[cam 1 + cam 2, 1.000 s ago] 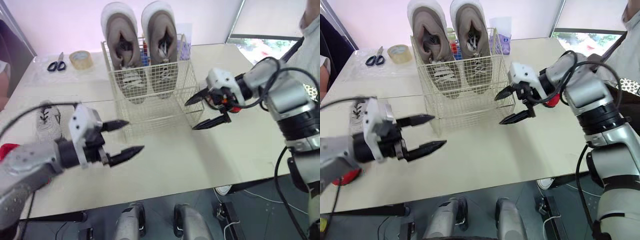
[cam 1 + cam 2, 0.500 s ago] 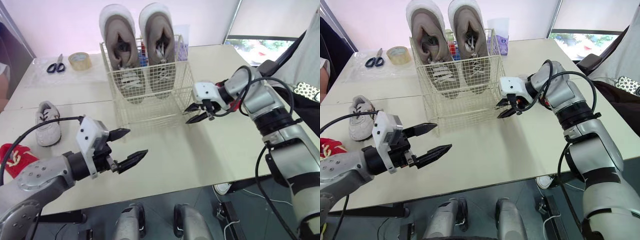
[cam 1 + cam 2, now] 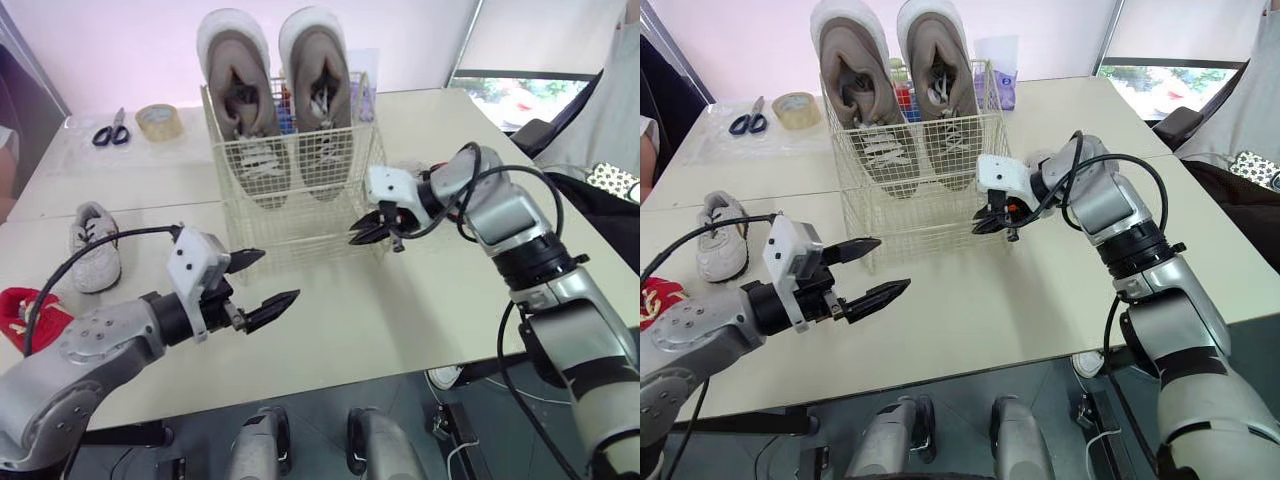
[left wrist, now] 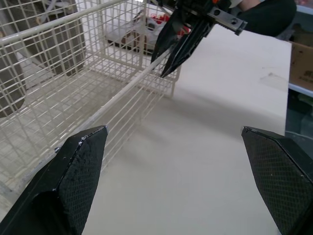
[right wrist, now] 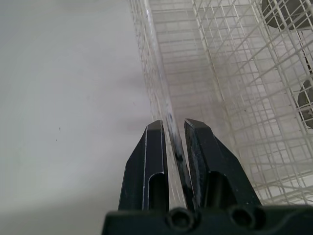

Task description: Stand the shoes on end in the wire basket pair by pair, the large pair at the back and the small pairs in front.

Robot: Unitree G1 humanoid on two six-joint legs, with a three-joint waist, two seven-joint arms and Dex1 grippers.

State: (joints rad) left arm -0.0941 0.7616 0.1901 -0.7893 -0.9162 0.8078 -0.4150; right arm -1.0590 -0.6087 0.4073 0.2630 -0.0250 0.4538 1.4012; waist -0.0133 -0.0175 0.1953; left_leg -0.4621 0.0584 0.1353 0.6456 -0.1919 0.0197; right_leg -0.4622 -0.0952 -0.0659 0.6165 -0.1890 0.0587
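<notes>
The cream wire basket sits mid-table, its front half bare. A big grey-beige pair of shoes stands heels-up at its back. The right gripper is clamped on the basket's front corner wire. The left gripper hovers before it, jaws wide apart. A small white shoe lies on the table to the left.

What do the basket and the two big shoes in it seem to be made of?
Basket: thin metal wire, probably cream-coated, judging by the open welded grid. Big shoes: matte grey-brown fabric, maybe suede, with white rubber-like soles; the look leaves this open.

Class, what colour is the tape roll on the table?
The tape roll is tan, best seen in the left eye view.
</notes>
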